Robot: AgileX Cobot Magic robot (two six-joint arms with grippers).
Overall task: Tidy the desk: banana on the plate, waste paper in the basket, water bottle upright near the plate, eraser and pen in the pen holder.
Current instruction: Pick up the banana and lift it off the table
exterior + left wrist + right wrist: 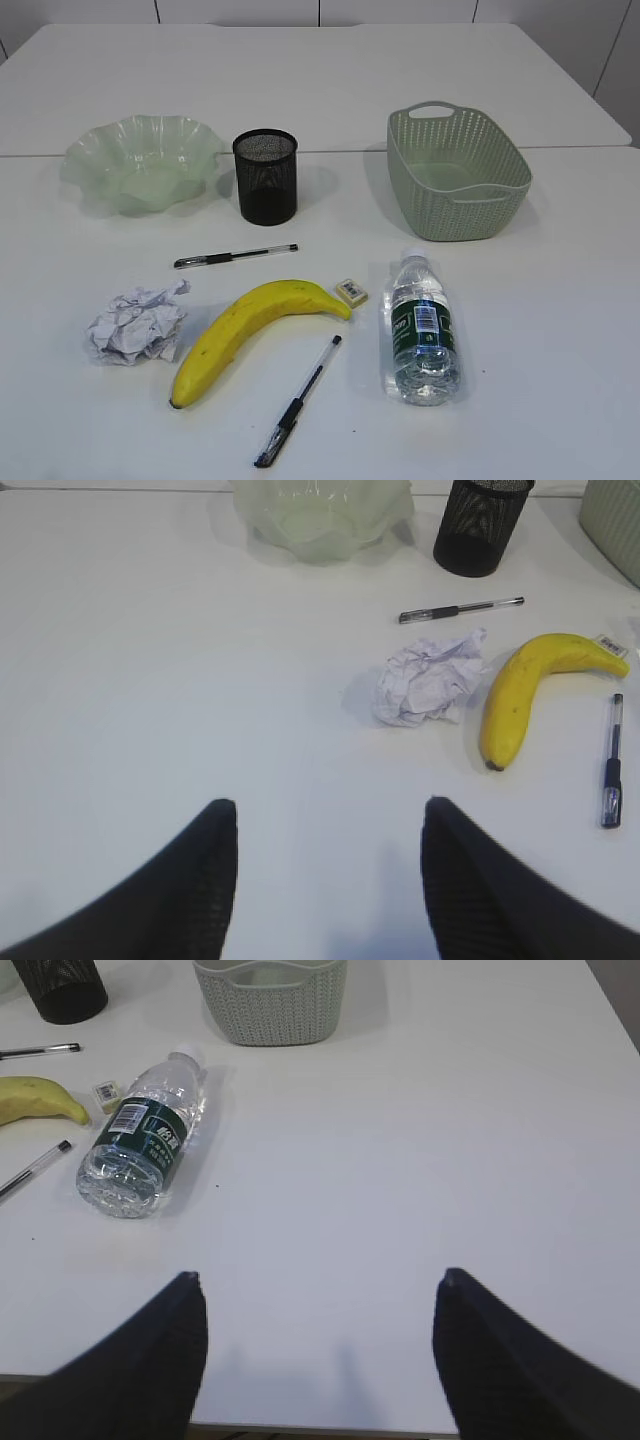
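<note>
A: Worktop point(560, 330), far edge: basket point(458, 175) right, plate point(143, 160) left, pen holder point(266, 176) between.
B: Near edge: bottle point(421, 330) lying flat, banana point(255, 333), paper wad point(135, 324), two pens point(236, 256) point(298, 400), eraser point(351, 292) touching banana's tip.
A: Left tool point(325, 880), right tool point(320, 1350): jaws wide, empty.

A plain office or lab bench set up as a mock desk: two white tables point(560, 300) pushed together, pale wall panels behind. Desk items mark it: ahead of the left claw point(328, 880) and to its right stand a mesh pen holder point(480, 525) and a pen point(460, 610); ahead-left of the right claw point(320, 1350), a basket point(270, 1005).
</note>
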